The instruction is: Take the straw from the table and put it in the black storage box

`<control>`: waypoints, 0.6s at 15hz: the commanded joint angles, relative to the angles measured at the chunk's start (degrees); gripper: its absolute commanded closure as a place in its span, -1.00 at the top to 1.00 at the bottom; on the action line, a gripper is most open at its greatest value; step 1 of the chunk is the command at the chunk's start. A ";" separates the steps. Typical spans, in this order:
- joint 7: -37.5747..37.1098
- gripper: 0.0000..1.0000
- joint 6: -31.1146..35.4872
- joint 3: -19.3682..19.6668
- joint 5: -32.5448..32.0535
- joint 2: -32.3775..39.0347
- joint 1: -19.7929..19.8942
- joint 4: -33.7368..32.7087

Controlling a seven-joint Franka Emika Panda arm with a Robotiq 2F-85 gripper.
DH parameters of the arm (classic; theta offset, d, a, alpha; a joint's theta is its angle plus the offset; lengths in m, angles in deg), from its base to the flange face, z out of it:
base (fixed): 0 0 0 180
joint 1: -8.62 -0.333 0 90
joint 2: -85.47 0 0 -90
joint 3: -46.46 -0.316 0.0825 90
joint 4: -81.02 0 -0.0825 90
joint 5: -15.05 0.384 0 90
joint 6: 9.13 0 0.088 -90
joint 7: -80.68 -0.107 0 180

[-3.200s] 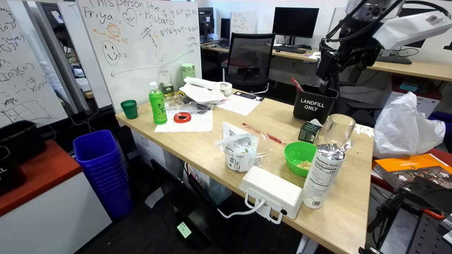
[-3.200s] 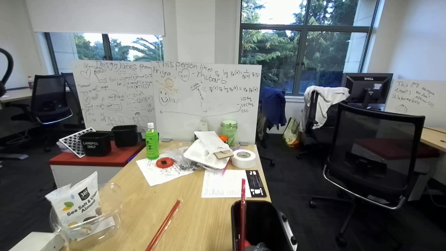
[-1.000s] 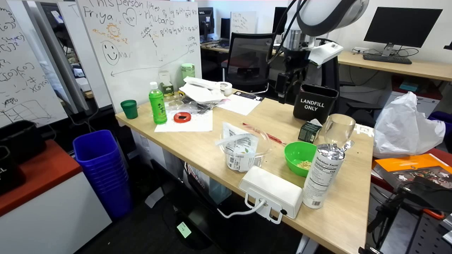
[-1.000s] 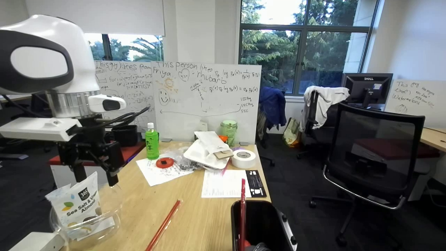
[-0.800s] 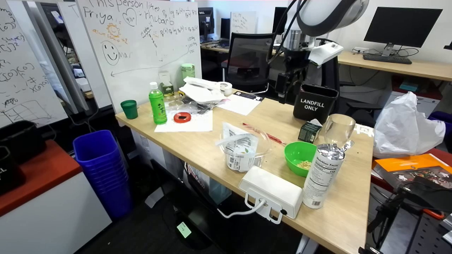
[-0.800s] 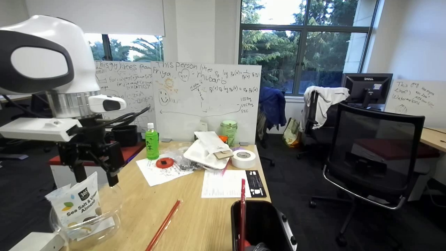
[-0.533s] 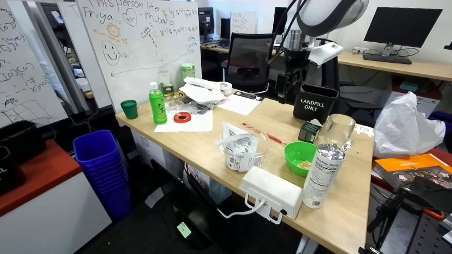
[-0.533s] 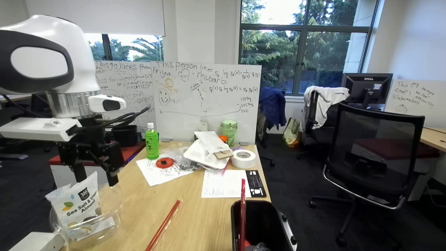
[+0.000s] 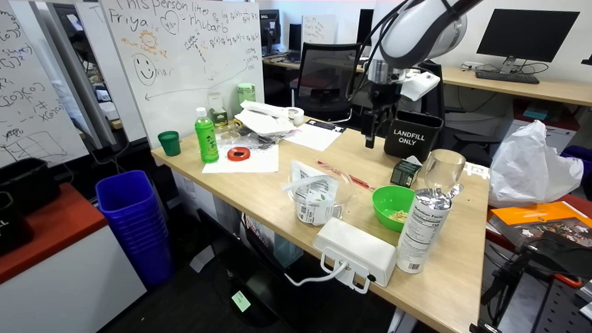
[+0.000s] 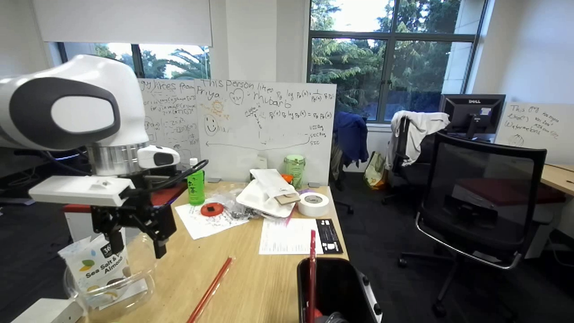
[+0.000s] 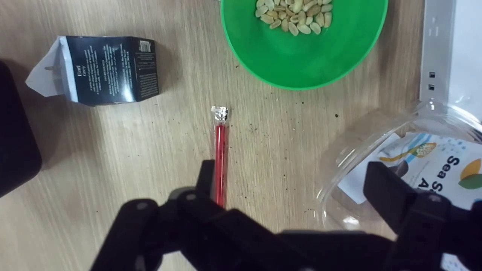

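Arm (image 10: 80, 107) bent, claw (image 11: 290, 168) pointing down, spread wide.

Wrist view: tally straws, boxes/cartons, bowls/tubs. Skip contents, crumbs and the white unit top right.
Straws: 1 (red straw, in a clear wrapper)
Boxes/cartons: 2 (black storage box, cut off at the left edge; dark carton)
Bowls/tubs: 2 (green bowl; clear tub)
Total: 5

Green bowl (image 11: 301, 67) of nuts (image 11: 302, 17), upright green bottle (image 9: 207, 141)
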 commanded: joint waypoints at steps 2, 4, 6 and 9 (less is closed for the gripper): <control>5.56 1.00 -1.84 -0.50 2.10 8.56 1.26 -8.05; 5.88 1.00 -2.44 -0.38 1.29 12.28 1.19 -11.42; 5.04 1.00 -2.68 -0.17 0.85 15.99 0.86 -14.81; 2.99 1.00 -3.36 0.46 0.00 21.39 -0.11 -19.98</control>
